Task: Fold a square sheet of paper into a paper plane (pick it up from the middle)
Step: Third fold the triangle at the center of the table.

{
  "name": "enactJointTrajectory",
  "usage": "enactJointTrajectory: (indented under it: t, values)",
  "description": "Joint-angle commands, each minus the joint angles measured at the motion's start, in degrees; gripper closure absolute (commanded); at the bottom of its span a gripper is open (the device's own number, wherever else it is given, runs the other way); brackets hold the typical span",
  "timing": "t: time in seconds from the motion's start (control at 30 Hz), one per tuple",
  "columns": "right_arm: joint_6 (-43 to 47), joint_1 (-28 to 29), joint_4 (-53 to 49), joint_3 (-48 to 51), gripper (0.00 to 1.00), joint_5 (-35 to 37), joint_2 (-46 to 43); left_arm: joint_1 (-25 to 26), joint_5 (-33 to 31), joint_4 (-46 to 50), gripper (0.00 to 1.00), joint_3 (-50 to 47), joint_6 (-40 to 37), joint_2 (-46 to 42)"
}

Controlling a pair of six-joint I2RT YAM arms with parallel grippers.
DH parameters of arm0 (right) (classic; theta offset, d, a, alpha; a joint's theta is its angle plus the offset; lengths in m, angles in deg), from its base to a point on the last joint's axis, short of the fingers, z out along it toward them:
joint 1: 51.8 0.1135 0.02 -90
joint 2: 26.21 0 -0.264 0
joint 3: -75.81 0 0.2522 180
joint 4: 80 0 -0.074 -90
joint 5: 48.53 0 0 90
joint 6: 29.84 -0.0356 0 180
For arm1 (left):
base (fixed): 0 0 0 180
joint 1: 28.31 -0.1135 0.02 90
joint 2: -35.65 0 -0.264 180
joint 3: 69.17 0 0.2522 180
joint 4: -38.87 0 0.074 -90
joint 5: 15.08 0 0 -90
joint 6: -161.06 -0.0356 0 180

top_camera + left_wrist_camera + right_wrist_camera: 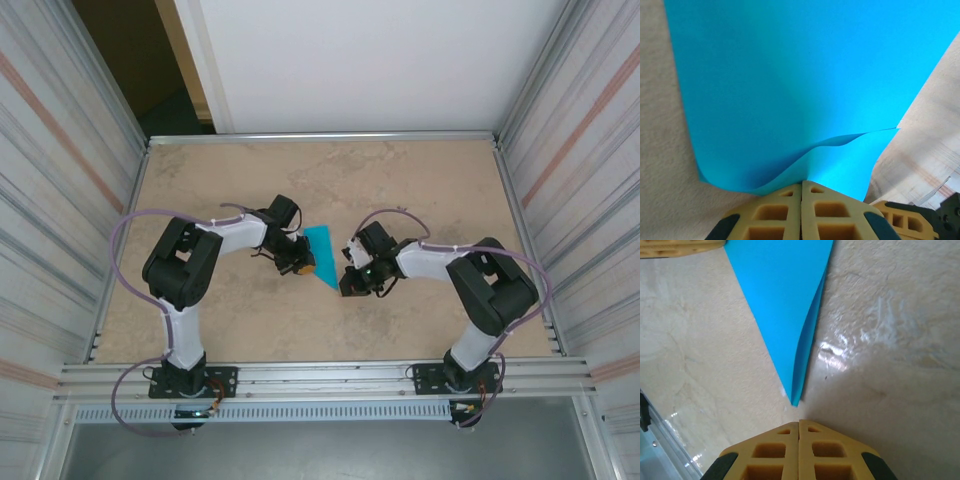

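The square sheet of paper (322,252) is teal-blue and lies on the table between the arms, folded into a narrow pointed wedge. Its point faces the near edge. My left gripper (300,265) is shut, and its tips (802,183) rest against the near edge of the paper (790,75). There an upper layer bows up off the lower one. Whether any paper is pinched between the jaws I cannot tell. My right gripper (347,283) is shut with nothing in it. Its tips (799,421) sit just short of the wedge's sharp point (795,401).
The beige tabletop (420,180) is walled by pale streaked panels on the left and right (560,120). A metal rail (330,375) runs along the near edge. A left fingertip (680,246) shows in the right wrist view, and a right finger (905,220) in the left wrist view.
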Motion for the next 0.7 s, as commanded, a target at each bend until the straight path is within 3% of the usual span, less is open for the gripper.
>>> enactJointTrajectory:
  t: [0.0,0.3,0.67]
  values:
    - [0.9,0.7,-0.9,-1.6,0.93,1.5,-4.0,-0.4,-7.0,4.2,0.93,-1.1,-1.0,3.9]
    - [-3.1,3.3,4.3,-7.3,0.95,5.5,3.4,-0.4,-6.4,4.3,0.93,0.2,-1.2,3.7]
    - [-2.3,3.2,1.9,-8.2,0.96,7.0,9.1,-0.4,-3.9,1.2,0.93,1.6,-3.0,1.5]
